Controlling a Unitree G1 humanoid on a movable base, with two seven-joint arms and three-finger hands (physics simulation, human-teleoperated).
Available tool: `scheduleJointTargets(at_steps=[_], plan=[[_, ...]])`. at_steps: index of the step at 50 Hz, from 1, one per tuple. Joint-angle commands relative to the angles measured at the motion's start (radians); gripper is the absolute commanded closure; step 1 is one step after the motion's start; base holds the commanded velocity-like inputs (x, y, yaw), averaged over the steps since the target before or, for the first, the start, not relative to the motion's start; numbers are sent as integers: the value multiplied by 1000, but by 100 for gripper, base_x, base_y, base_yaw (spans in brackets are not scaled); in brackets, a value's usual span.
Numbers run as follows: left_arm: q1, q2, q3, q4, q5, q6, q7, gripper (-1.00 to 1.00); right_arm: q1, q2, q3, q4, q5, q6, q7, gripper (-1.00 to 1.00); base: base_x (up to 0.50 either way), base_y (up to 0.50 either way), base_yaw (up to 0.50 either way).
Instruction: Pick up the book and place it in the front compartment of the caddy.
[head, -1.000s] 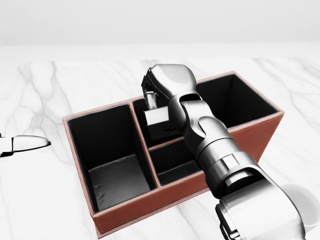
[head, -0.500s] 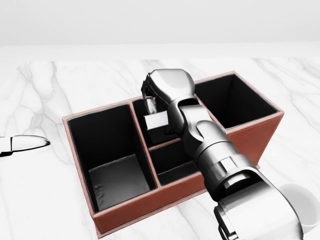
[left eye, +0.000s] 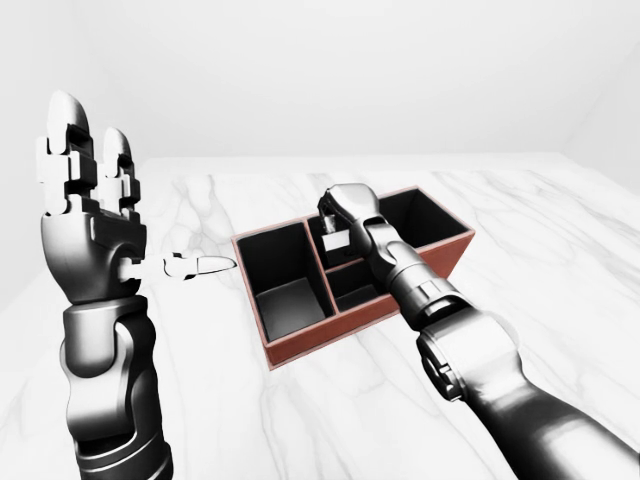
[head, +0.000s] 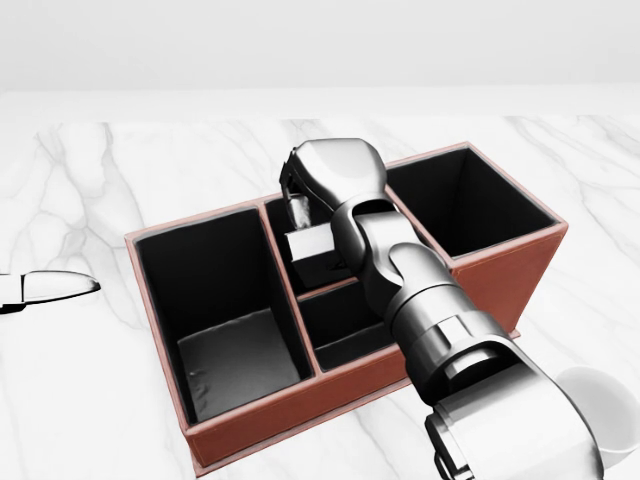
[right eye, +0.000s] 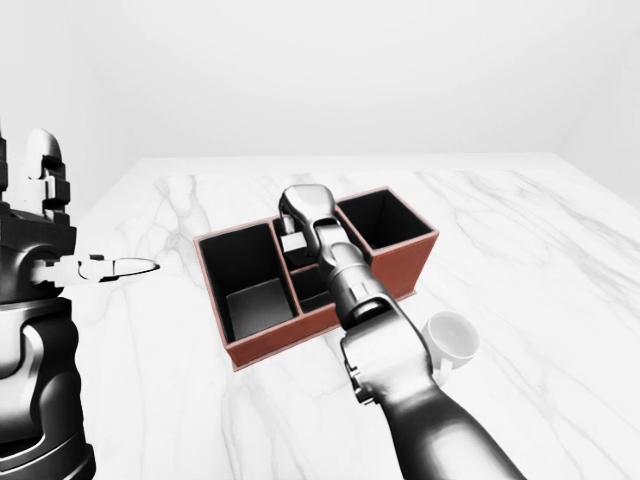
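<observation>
Right hand (head: 300, 215) is reaching into the caddy (head: 500, 270) from above, its fingers closed on a small pale block that I take to be the book (head: 307, 243); the grip itself is partly hidden under the wrist housing. Compared with a second ago, the hand and book have shifted slightly left and a little lower in the head view, the book now sitting just inside the far middle compartment, close to the divider (head: 328, 290) that separates it from the near middle compartment. The camera itself has not moved; the caddy holds the same place. The near middle compartment, which I judge to be the target, remains empty, so the book appears to be over the wrong cell or not yet drawn back toward the robot. Risk: release here would drop it on the far side of the divider. Outward, a white mug (right eye: 448, 340) stands just right of the caddy's near corner. Left hand (left eye: 85, 190) is raised well clear at the left, fingers extended upward and empty.
</observation>
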Motion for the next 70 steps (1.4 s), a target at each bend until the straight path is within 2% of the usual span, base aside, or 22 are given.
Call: scheduleJointTargets(at_steps=[1, 70], plan=[[0, 0, 0, 0, 0, 0, 0, -100, -1, 0, -3, 0, -42, 0, -31, 100, 0, 0, 0], [-1, -1, -3, -1, 1, 0, 0, -100, 4, 8, 11, 16, -135, 0, -146, 100, 0, 0, 0]])
